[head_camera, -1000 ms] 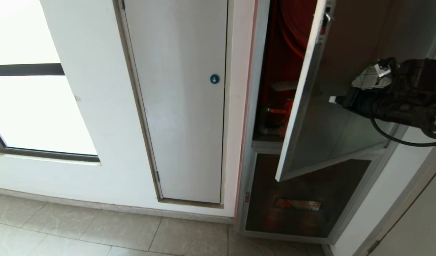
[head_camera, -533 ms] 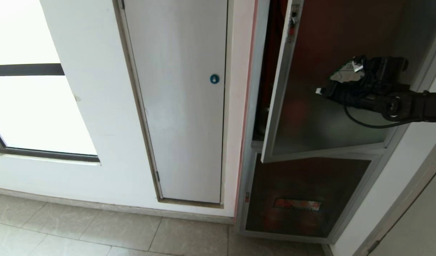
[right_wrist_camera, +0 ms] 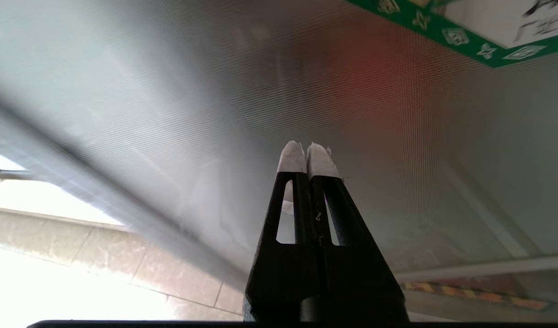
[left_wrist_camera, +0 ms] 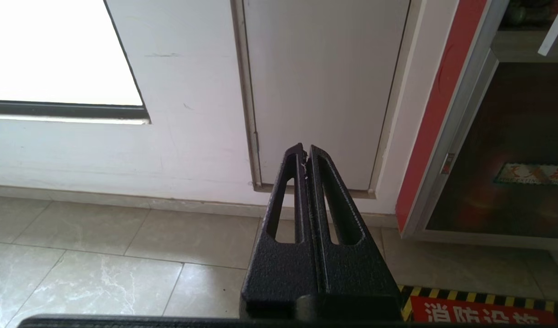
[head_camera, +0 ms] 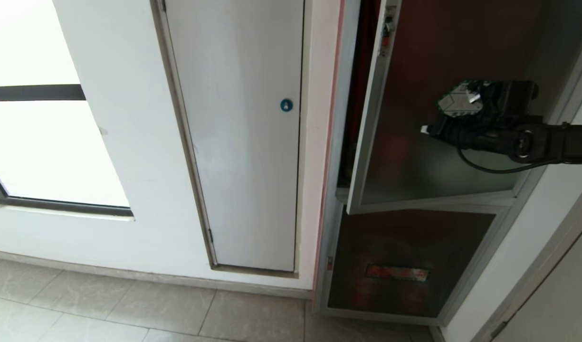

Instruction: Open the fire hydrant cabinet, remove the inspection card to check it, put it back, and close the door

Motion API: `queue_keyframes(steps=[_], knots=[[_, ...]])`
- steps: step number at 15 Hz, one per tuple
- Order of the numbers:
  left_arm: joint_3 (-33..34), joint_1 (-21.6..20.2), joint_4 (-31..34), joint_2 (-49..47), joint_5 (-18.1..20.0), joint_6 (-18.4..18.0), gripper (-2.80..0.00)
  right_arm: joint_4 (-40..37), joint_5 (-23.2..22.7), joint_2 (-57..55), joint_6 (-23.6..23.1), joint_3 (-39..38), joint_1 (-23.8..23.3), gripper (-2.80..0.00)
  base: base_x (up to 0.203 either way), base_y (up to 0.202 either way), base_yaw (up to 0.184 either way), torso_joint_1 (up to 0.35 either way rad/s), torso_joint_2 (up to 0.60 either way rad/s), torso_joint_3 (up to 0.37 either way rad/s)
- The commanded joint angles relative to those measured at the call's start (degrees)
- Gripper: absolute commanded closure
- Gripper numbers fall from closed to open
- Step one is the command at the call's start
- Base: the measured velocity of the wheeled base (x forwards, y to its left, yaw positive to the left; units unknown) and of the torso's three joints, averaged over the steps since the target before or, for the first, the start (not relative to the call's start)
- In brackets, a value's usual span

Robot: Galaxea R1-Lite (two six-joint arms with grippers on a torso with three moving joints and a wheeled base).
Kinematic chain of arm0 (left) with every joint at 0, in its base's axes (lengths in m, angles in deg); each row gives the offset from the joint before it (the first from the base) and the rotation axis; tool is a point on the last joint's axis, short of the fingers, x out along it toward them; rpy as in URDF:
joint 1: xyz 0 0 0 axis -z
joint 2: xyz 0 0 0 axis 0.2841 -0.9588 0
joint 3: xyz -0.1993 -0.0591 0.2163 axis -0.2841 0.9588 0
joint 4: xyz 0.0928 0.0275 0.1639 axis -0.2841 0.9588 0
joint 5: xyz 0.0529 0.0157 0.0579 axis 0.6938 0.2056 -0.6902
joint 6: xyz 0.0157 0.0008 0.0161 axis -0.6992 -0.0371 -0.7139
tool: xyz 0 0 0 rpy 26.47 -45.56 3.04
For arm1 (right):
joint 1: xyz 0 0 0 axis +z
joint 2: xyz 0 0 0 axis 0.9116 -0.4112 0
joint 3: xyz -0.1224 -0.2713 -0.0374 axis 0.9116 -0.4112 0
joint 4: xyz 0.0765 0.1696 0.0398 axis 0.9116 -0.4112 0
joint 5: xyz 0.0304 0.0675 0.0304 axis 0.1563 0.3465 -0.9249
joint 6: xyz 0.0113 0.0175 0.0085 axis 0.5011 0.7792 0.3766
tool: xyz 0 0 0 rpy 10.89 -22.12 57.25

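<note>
door (head_camera: pixel 428 156): upright, nearly closed, latch edge leftward | right claw (head_camera: pixel 424 128): pressed together, empty, against glass

- Daylight floods in through the window (head_camera: pixel 39 142), which is blown out to plain white in the head view and the left wrist view.
- The white wall (head_camera: pixel 129 142) and plain white door (head_camera: pixel 238 142) are evenly lit, with soft shadows only along the door frame.
- The door (head_camera: pixel 443 156) of tinted glass shows a dull grey sheen (a red glow shows through it).
- The right wrist view is smeared and hazy, sharp only on the right gripper (right_wrist_camera: pixel 307 152) and the green-edged sticker.
</note>
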Motion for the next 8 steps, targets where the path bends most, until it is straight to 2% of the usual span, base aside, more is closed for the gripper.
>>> queue_keyframes(steps=[1, 8], knots=[[0.8, 0.0, 0.0, 0.0, 0.0, 0.0, 0.0, 0.3, -0.2, 12.0, -0.1, -7.7, 0.0, 0.0, 0.0, 0.0, 0.0, 0.0, 0.0, 0.0], [0.8, 0.0, 0.0, 0.0, 0.0, 0.0, 0.0, 1.5, -0.1, 51.4, -2.9, -37.0, -0.5, 0.0, 0.0, 0.0, 0.0, 0.0, 0.0, 0.0]])
